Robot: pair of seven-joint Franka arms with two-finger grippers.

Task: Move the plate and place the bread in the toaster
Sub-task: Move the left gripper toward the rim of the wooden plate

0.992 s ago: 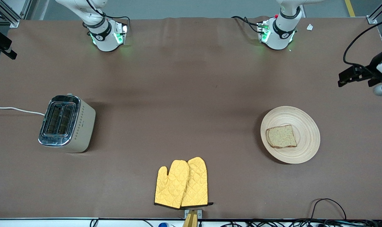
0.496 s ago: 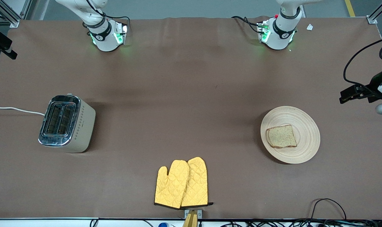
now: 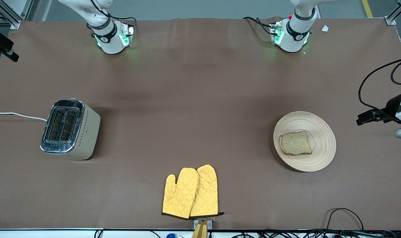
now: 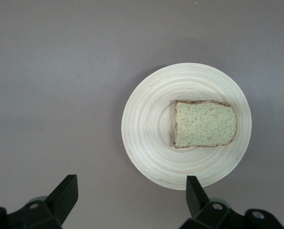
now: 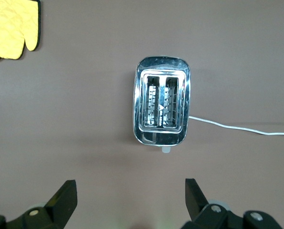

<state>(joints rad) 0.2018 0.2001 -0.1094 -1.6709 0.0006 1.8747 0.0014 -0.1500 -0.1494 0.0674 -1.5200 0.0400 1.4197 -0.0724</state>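
Note:
The pale wooden plate (image 3: 322, 132) lies toward the left arm's end of the table, with the slice of seeded bread (image 3: 295, 143) flat on it. My left gripper (image 3: 365, 118) hangs high over the bare table beside the plate, open and holding nothing. Its wrist view looks straight down on the plate (image 4: 147, 129) and bread (image 4: 205, 130), with the left gripper (image 4: 132, 188) showing both fingers wide apart. The cream and chrome toaster (image 3: 69, 129) stands at the right arm's end. My right gripper (image 5: 130, 191) is open high above the toaster (image 5: 161, 107), whose two slots face up.
A pair of yellow oven mitts (image 3: 190, 191) lies near the table's front edge, midway between toaster and plate. The toaster's white cord (image 3: 18, 115) runs off the table's end. Loose black cables (image 3: 342, 215) hang at the front edge near the plate.
My left gripper has travelled toward the front camera along the table's end, coming level with the plate. The right arm, plate, bread and toaster have stayed put.

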